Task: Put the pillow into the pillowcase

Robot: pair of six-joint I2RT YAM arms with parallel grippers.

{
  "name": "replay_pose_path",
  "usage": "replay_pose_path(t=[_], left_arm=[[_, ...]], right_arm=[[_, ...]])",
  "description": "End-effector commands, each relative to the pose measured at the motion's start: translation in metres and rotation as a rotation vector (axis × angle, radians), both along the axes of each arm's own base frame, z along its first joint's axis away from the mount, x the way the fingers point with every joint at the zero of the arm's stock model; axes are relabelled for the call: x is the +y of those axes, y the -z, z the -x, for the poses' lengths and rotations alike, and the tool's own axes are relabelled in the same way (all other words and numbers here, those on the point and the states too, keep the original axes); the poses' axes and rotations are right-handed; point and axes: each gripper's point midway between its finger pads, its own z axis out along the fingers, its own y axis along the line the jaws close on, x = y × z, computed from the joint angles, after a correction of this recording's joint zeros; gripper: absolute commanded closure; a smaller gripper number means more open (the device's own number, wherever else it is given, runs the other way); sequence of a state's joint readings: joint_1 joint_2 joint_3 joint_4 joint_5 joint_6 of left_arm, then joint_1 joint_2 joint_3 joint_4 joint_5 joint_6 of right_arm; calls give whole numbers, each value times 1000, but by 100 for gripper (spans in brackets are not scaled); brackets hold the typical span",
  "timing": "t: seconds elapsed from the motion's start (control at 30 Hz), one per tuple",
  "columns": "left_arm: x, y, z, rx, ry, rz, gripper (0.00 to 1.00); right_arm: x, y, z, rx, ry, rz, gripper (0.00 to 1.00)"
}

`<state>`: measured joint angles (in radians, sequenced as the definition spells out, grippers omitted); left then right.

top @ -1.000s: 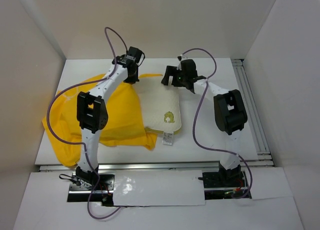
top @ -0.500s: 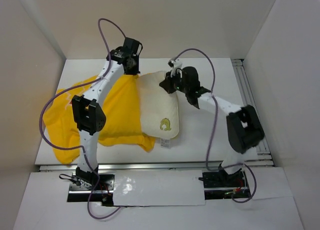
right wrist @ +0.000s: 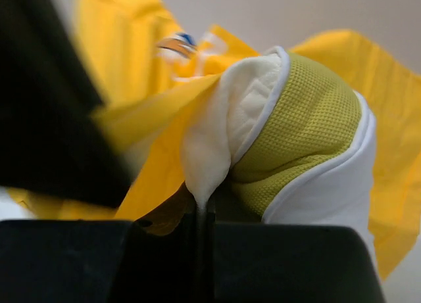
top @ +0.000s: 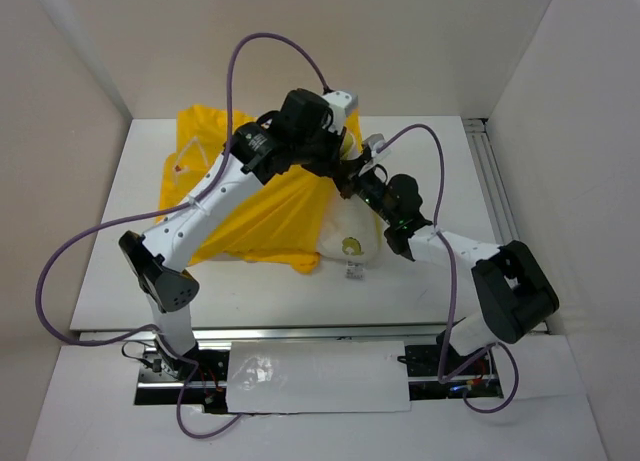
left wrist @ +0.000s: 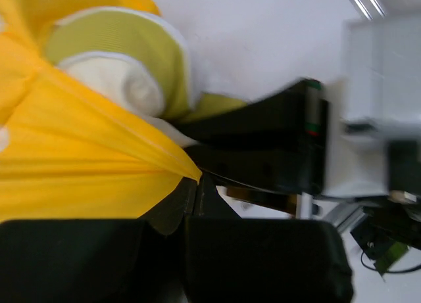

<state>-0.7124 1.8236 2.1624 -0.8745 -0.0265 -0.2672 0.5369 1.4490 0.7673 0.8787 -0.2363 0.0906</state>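
Note:
The bright yellow pillowcase (top: 262, 196) hangs lifted and stretched over the middle of the table. My left gripper (left wrist: 195, 185) is shut on a pinched edge of it (left wrist: 85, 158). In the top view this gripper (top: 338, 161) sits right above the pillow's far end. The cream-white pillow (top: 350, 236), its yellow emblem facing up, is bunched and raised at that far end. My right gripper (right wrist: 204, 208) is shut on a fold of the pillow's cream fabric (right wrist: 217, 139), beside its yellow-green mesh side (right wrist: 302, 125). Yellow pillowcase cloth (right wrist: 164, 112) drapes just behind the held pillow corner.
The two wrists (top: 360, 176) crowd close together over the pillow's far end, with purple cables (top: 250, 51) looping above. White walls enclose the table on three sides. A metal rail (top: 505, 211) runs along the right edge.
My left arm swung right and up, lifting the pillowcase off the table. My right gripper shut on the pillow's far corner and drew it up; the pillow bunched and shifted right.

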Motion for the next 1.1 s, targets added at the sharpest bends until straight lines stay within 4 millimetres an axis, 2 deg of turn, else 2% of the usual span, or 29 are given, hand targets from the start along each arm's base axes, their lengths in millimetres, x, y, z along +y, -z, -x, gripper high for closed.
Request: replay_pose_path(t=[0.0, 0.07, 0.1, 0.13, 0.23, 0.3, 0.33, 0.37, 0.4, 0.43, 0.47, 0.5, 0.57, 0.6, 0.63, 0.7, 0.73, 0.77, 0.8, 0.83, 0.87, 0.93, 0.97, 1.0, 1.07], left_arm=[[-77, -48, 58, -65, 324, 217, 100], [-87, -30, 56, -34, 334, 195, 100], [-96, -8, 50, 13, 323, 175, 100], [-100, 2, 48, 32, 329, 166, 100], [-96, 16, 23, 59, 273, 170, 100], [-94, 28, 9, 69, 250, 162, 100], [-98, 19, 9, 58, 269, 183, 100], [-102, 25, 5, 64, 268, 178, 100], [-103, 14, 4, 44, 270, 194, 100], [-104, 22, 1, 50, 259, 181, 100], [-100, 17, -6, 34, 239, 183, 100], [-100, 23, -9, 37, 225, 171, 100], [-96, 18, -19, 15, 199, 174, 100], [-85, 18, -31, 9, 164, 170, 100], [-86, 23, -38, 25, 160, 180, 100], [-80, 31, -54, 37, 146, 185, 87], [-81, 32, -60, 31, 148, 196, 63], [-84, 44, -65, 48, 147, 185, 20], [-75, 52, -76, 57, 121, 178, 0], [-70, 58, -80, 74, 108, 167, 0], [-67, 61, -81, 96, 111, 176, 0], [-55, 62, -80, 116, 95, 180, 0], [-47, 71, -80, 131, 80, 171, 0], [-39, 52, -75, 91, 63, 180, 0], [-27, 45, -69, 69, 30, 168, 0]], right_arm=[[14, -10, 4, -35, -26, -99, 100], [13, -13, 9, -36, -41, -106, 100], [12, -14, 9, -40, -38, -95, 100], [5, -13, 4, -17, 16, -96, 100], [-7, 7, 7, 23, 65, -51, 100], [-10, 17, 10, 55, 54, -24, 94], [-10, 24, 11, 79, 53, -20, 92], [-10, 27, 11, 91, 53, -13, 90], [-10, 40, 13, 134, 52, 0, 80], [-11, 50, 15, 163, 52, 8, 75], [-16, 49, 14, 171, 79, 9, 75], [-26, 59, 11, 213, 138, 11, 75], [-44, 67, 2, 272, 232, -5, 75], [-50, 64, -2, 289, 260, -11, 74], [-55, 75, -2, 345, 275, 3, 66], [-67, 73, -5, 366, 308, 1, 45], [-72, 78, -6, 378, 339, 8, 22], [-76, 77, -9, 403, 377, -16, 0], [-81, 76, -10, 408, 404, -13, 0], [-92, 88, -11, 462, 458, 10, 0], [-109, 82, -20, 480, 559, -24, 0], [-129, 83, -23, 518, 652, -27, 0], [-152, 94, -21, 561, 771, -5, 0], [-167, 85, -27, 572, 836, -52, 0], [-185, 88, -26, 603, 902, -37, 0]])
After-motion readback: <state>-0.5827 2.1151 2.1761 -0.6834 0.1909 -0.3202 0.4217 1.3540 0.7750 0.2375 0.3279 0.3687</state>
